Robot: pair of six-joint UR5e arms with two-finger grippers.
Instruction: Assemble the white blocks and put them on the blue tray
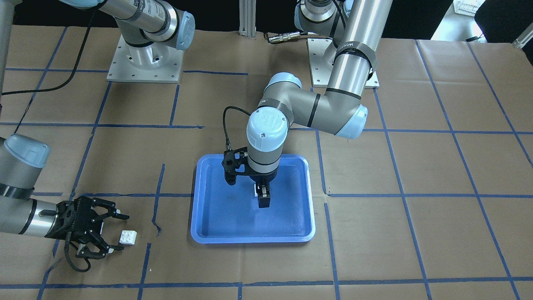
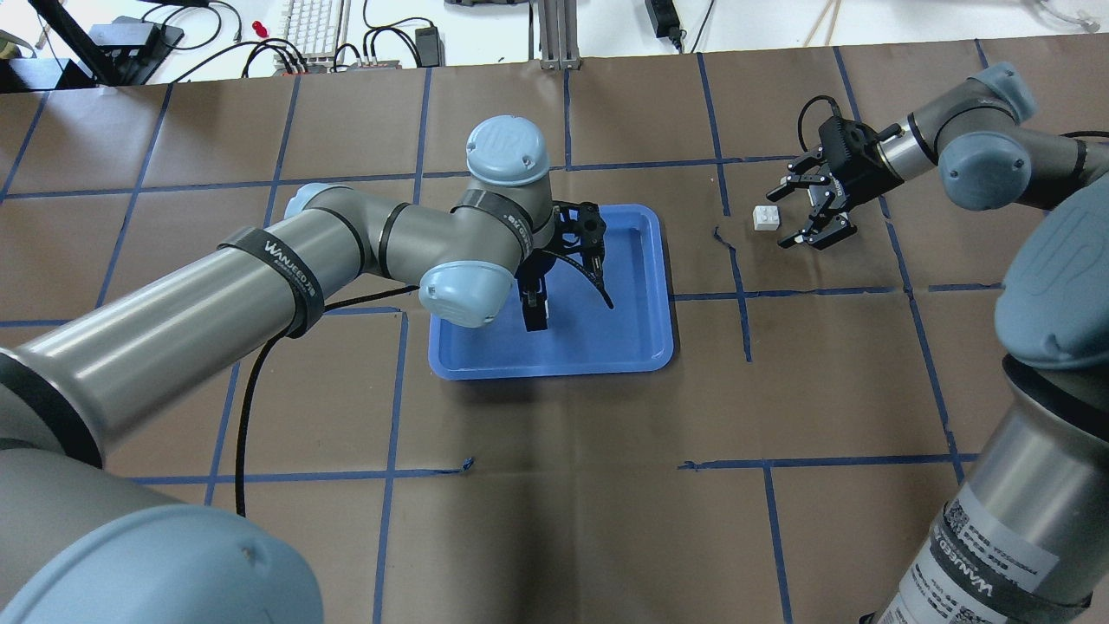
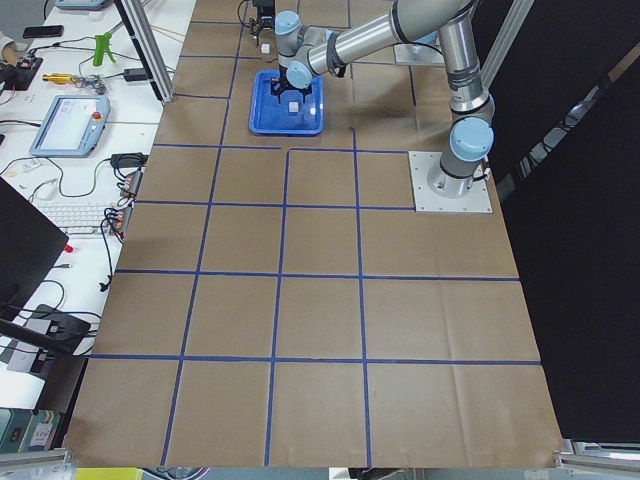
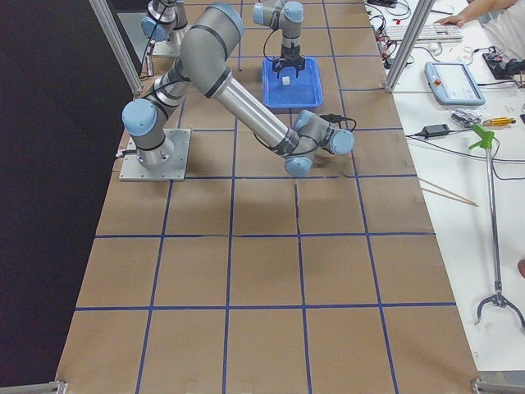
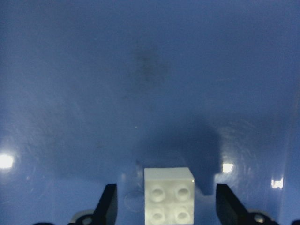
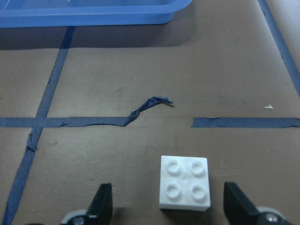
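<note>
The blue tray [image 1: 225,216] lies mid-table and also shows in the overhead view [image 2: 606,347]. My left gripper [image 1: 263,199] points straight down into it. In the left wrist view its fingers [image 5: 108,204] stand apart on either side of a white block [image 5: 168,194] that rests on the tray floor, with gaps on both sides. The second white block [image 1: 128,237] lies on the brown paper beside the tray and shows in the overhead view [image 2: 765,217]. My right gripper [image 1: 120,233] is open, slanting down toward the table, its fingers [image 6: 102,201] either side of that block [image 6: 184,182] without touching it.
Brown paper with a blue tape grid covers the table. A torn, lifted bit of tape [image 6: 152,104] lies between the loose block and the tray's edge [image 6: 93,18]. My left arm's elbow [image 1: 341,112] hangs behind the tray. Both arm bases [image 1: 143,62] stand at the robot's side.
</note>
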